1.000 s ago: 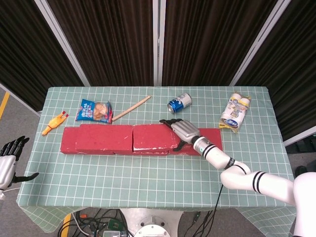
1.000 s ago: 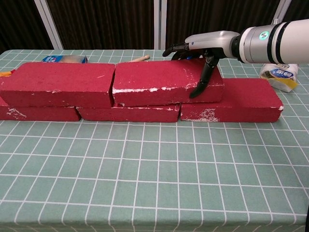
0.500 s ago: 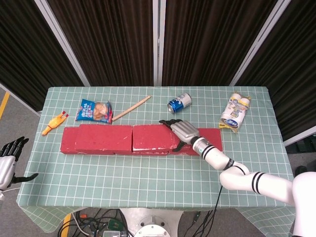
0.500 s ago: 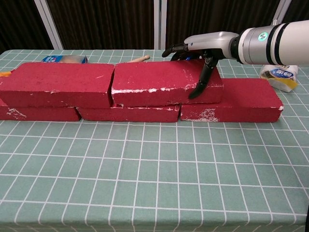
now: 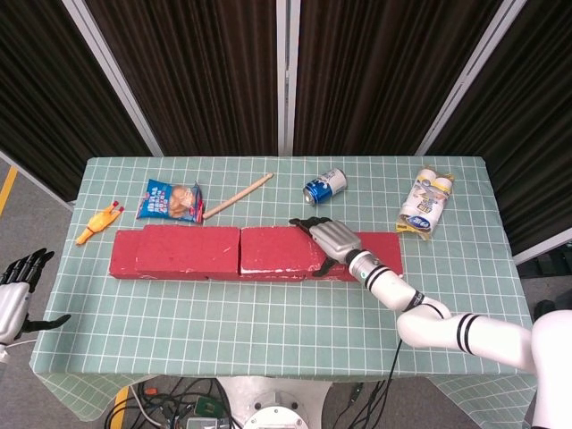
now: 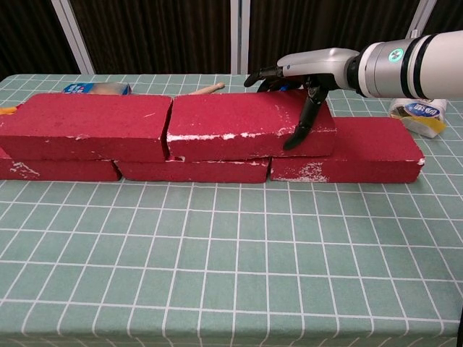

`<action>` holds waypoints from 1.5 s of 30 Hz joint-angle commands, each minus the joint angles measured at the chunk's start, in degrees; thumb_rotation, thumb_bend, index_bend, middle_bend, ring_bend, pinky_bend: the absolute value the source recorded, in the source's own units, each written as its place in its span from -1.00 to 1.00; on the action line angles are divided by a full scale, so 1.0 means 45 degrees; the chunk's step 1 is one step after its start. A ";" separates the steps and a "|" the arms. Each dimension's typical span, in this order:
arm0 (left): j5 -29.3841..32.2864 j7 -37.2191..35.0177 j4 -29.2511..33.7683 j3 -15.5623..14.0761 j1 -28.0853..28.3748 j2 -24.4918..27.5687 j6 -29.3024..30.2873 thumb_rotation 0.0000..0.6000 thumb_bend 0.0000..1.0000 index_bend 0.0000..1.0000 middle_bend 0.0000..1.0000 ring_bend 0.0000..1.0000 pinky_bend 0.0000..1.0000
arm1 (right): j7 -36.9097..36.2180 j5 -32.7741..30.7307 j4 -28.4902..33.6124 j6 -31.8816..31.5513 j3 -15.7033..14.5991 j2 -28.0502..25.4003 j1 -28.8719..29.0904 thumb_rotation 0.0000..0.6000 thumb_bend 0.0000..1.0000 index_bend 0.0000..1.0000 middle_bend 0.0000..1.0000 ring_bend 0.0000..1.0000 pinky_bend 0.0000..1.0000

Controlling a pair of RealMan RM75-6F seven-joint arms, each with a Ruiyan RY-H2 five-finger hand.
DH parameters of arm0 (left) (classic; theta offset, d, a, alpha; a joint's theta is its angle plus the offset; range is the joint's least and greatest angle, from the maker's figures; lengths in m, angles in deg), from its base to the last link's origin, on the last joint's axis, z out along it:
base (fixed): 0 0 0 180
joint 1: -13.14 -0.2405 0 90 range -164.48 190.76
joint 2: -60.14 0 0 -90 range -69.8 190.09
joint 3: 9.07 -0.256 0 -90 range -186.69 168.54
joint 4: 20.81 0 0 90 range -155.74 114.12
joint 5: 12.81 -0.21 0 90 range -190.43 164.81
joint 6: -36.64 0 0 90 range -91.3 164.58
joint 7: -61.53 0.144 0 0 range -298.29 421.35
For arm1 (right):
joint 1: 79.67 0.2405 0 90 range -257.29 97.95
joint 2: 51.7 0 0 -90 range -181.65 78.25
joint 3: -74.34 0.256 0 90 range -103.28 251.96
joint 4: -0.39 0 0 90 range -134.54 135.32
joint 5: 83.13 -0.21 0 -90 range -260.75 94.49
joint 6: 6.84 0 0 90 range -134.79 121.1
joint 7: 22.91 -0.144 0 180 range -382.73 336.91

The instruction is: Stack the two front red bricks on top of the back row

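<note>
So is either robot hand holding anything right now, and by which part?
The right hand grips the upper right red brick at its right end; the left hand holds nothing.

Green checked table (image 5: 268, 313) – red bricks (image 5: 174, 271), can (image 5: 323, 186), snack bag (image 5: 170, 200), stick (image 5: 238, 195)

Table (image 5: 268, 313) under green grid-check cloth. Dark pleated curtains (image 5: 206, 80) at 12 o'clock, white frame bars (image 5: 282, 76) between. Grey floor (image 5: 36, 214) at 9 o'clock, yellow line (image 5: 7, 189).
</note>
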 commanded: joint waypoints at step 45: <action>-0.0024 -0.0296 -0.0194 -0.0042 -0.0038 0.0005 -0.0091 1.00 -0.98 -0.97 -1.00 -1.00 -1.00 | 0.0283 -0.0686 -0.0080 -0.0188 -0.0062 0.0355 0.0117 1.00 -1.00 -1.00 -0.93 -1.00 -0.87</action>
